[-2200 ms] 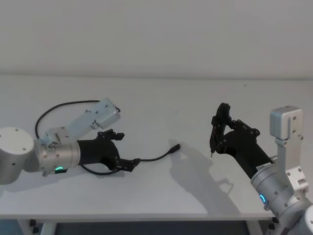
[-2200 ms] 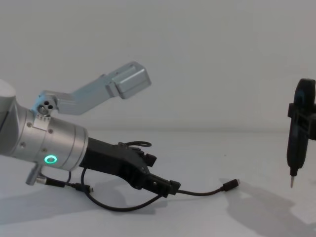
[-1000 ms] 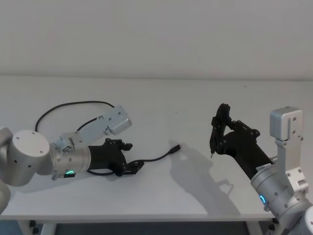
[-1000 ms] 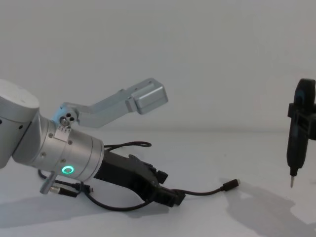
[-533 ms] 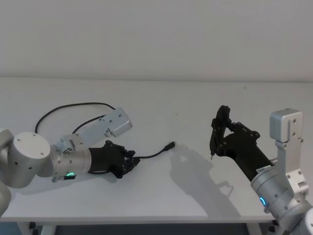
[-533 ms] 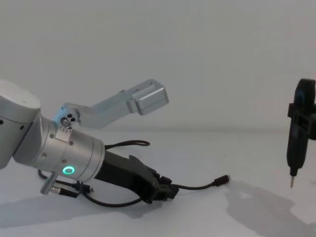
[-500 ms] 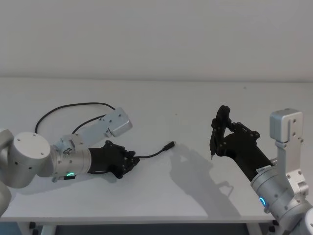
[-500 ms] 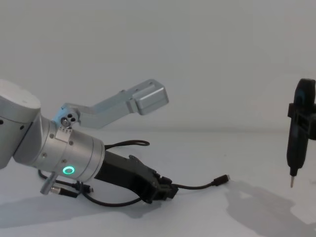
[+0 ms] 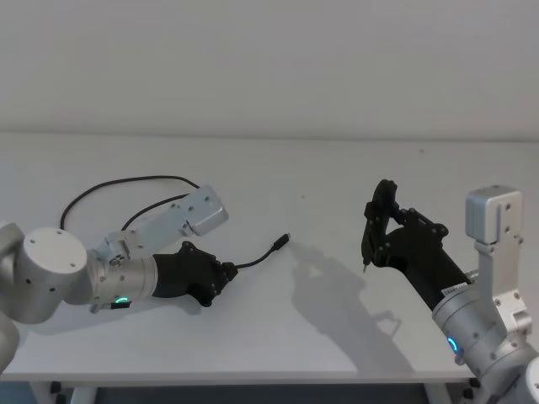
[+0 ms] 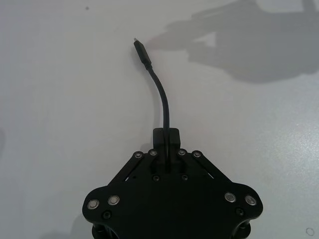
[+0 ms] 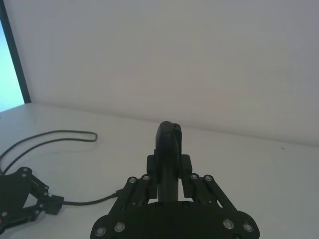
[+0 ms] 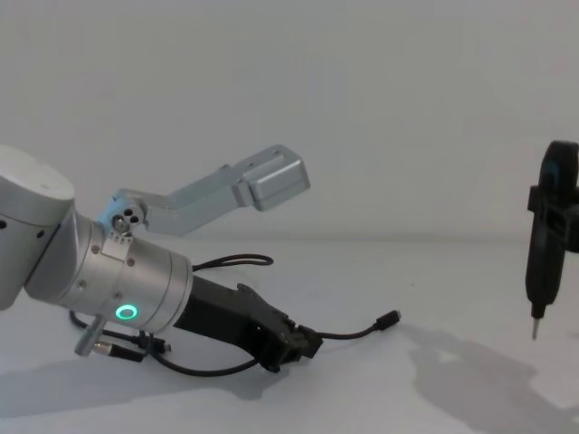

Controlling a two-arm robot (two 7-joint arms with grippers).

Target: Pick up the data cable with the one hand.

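Black angular two-finger left gripper (image 9: pixel 221 278) pinched fully shut on the thin black data cable (image 9: pixel 255 258) (low over the white tabletop (image 9: pixel 337 177), near left). Plug end trails right and the rest loops far left. Grasp looks made, so next comes a straight lift. Open room above, near edge close. Slim dark right gripper (image 9: pixel 369 240) parked right.

My left gripper (image 9: pixel 223 275) reaches forward, low, fingers pinched together; my right gripper (image 9: pixel 365 252) hangs raised, holding a black pen-like tool, its tip pointing down.
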